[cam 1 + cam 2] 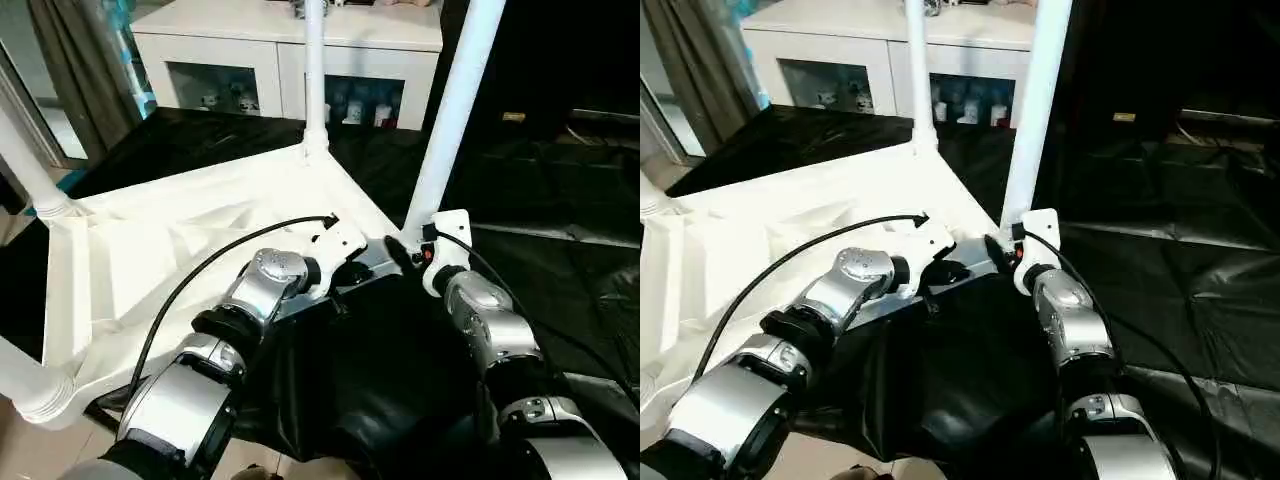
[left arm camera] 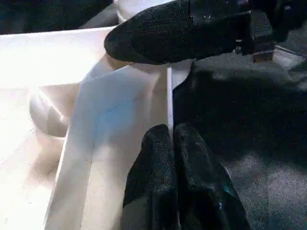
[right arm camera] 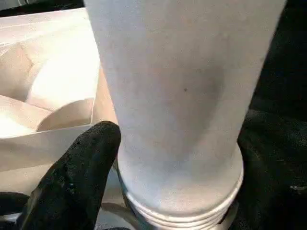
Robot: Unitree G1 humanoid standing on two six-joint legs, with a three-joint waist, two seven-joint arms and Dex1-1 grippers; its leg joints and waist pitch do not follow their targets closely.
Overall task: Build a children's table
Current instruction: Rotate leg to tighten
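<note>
The children's table (image 1: 180, 250) lies upside down on a black sheet (image 1: 560, 270). Four legs stand in its corners. The nearest leg (image 1: 455, 110) sits between the right hand's (image 3: 172, 158) spread fingers, not clamped. Left hand (image 2: 173, 158), closed, grips the rim beside it. Best to twist squarely while pressing down.

A white tapered leg (image 3: 182, 96) stands upright, its ribbed foot seated at a corner of the white table top (image 3: 43, 72). One black finger (image 3: 76, 172) of the right gripper lies just beside its base, perhaps touching it.
</note>
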